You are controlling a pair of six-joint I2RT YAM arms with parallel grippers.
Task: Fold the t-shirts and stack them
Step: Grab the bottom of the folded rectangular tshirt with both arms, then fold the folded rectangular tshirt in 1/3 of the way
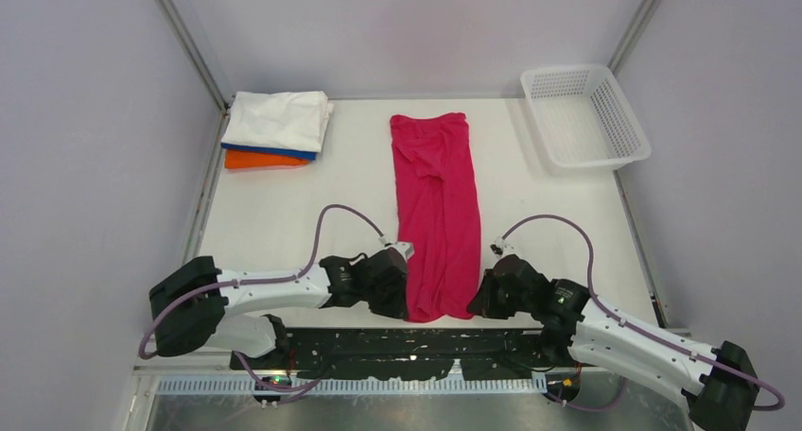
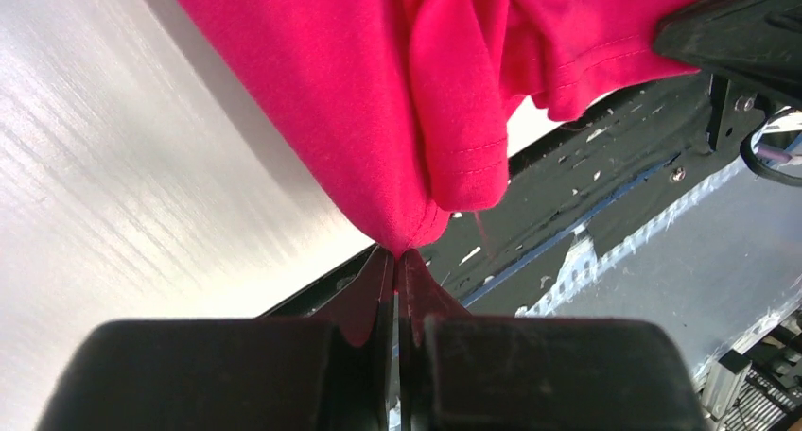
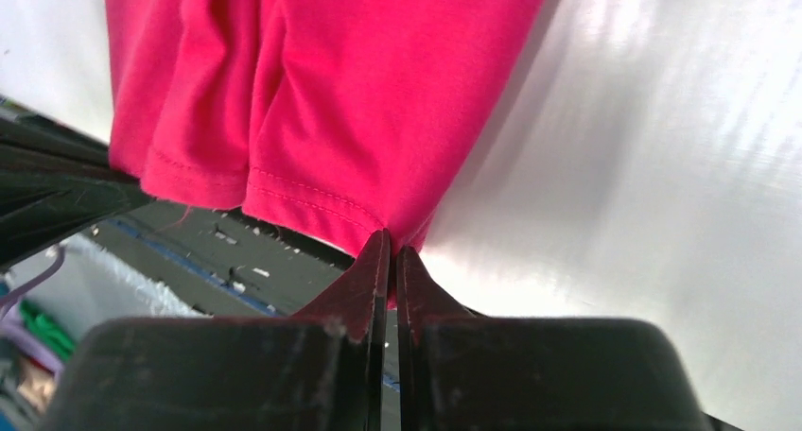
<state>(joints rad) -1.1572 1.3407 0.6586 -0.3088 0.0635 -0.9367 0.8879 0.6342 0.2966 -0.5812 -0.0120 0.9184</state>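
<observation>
Magenta shirt (image 1: pixel 436 214) looks soft and limp, so corners are the place to hold; left gripper (image 2: pixel 398 253) and right gripper (image 3: pixel 392 242) each pinch a near corner.

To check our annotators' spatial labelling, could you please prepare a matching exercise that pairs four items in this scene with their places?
Items:
1. magenta t-shirt
2. white t-shirt
3. orange t-shirt
4. mesh basket

Places:
A. far right corner
B. far left, lowest of the folded shirts
C. laid lengthwise down the middle
D. far left, topmost of the folded shirts

Pairs: 1-C; 2-D; 3-B; 4-A
</observation>
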